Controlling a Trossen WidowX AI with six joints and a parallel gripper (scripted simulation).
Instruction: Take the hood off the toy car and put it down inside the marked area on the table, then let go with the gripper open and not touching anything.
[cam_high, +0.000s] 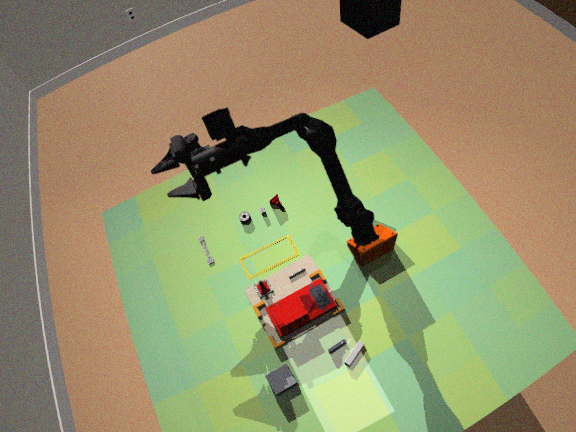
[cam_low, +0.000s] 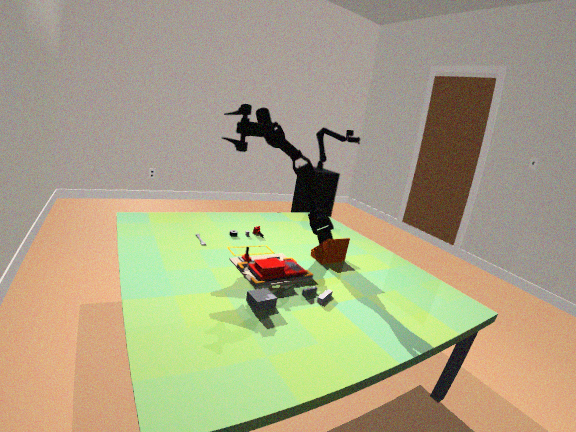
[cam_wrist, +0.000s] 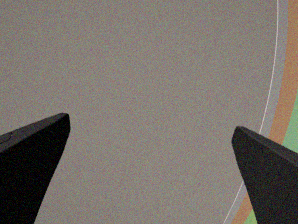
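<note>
Table (cam_high: 450, 280) carries the red toy car (cam_high: 295, 310) on its tray, hood (cam_high: 320, 295) not yet lifted at its 9 o'clock end, yellow marked area (cam_high: 270, 256) at 12, while my gripper (cam_high: 172, 177) hangs released and empty high above, so I judge the approach undone: descend onto the hood.

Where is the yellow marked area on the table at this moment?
In the top view, the marked area lies near the table's middle, just beyond the car's board, with the small parts farther beyond it and the arm's base to its right.

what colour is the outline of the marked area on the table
Yellow: the marked area is a yellow outline, clearest in the top view.
</note>
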